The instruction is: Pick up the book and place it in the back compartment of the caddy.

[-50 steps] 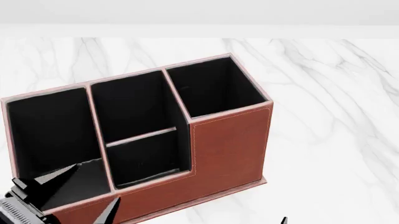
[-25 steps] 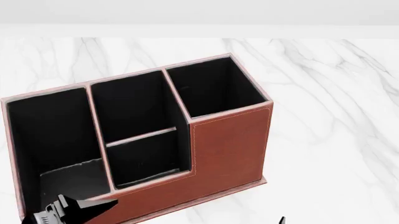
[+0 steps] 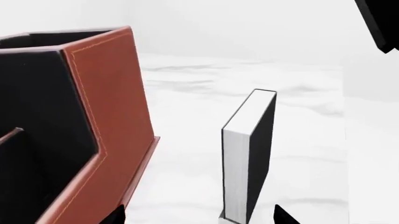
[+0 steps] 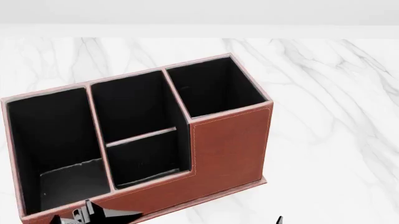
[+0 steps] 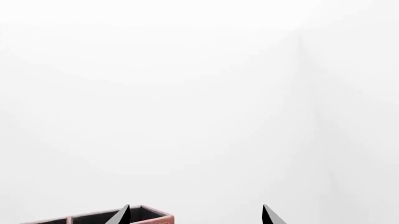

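Beside the caddy (image 3: pixel 106 126), the book (image 3: pixel 251 158) stands upright, apart.

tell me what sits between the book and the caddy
Nothing: in the left wrist view only bare white marble table separates the upright book from the caddy. The head view does not show the book.
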You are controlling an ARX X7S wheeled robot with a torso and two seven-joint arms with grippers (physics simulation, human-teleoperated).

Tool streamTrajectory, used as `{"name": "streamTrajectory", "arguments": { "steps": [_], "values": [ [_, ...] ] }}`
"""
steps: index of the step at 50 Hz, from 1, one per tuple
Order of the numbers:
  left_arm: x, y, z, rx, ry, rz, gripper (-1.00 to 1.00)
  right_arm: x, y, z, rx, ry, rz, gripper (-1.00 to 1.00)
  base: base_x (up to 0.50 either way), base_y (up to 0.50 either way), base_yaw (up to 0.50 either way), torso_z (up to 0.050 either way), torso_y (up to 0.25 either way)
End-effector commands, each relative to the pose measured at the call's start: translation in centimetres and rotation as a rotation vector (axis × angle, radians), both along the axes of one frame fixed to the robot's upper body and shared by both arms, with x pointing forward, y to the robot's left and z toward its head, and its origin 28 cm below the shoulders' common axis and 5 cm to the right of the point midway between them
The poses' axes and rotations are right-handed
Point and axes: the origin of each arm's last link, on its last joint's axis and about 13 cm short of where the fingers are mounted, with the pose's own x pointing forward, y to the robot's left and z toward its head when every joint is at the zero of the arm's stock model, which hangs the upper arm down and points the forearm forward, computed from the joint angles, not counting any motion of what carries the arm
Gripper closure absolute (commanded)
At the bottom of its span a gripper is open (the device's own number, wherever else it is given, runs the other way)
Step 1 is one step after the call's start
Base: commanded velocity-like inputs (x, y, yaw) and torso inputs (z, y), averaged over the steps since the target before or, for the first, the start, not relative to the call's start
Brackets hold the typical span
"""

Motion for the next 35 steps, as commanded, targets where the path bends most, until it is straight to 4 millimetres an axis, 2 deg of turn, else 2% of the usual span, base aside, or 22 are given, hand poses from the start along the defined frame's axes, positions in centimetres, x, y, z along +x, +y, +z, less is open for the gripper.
{"name": "streamTrajectory", "arguments": {
  "steps": [1, 35],
  "values": [
    [0.9, -1.1, -0.4, 0.009, -0.009, -0.025, -1.00, 0.0, 0.0, 0.0, -0.001, 0.000, 0.001, -1.00, 0.00, 0.00, 0.00, 0.000, 0.000],
    [3.5, -4.0, -2.3, 0.005, 0.032, -0.080, -1.00, 0.2, 0.1, -0.2, -0.013, 0.005, 0.005, -1.00, 0.00, 0.00, 0.00, 0.000, 0.000]
  ]
}}
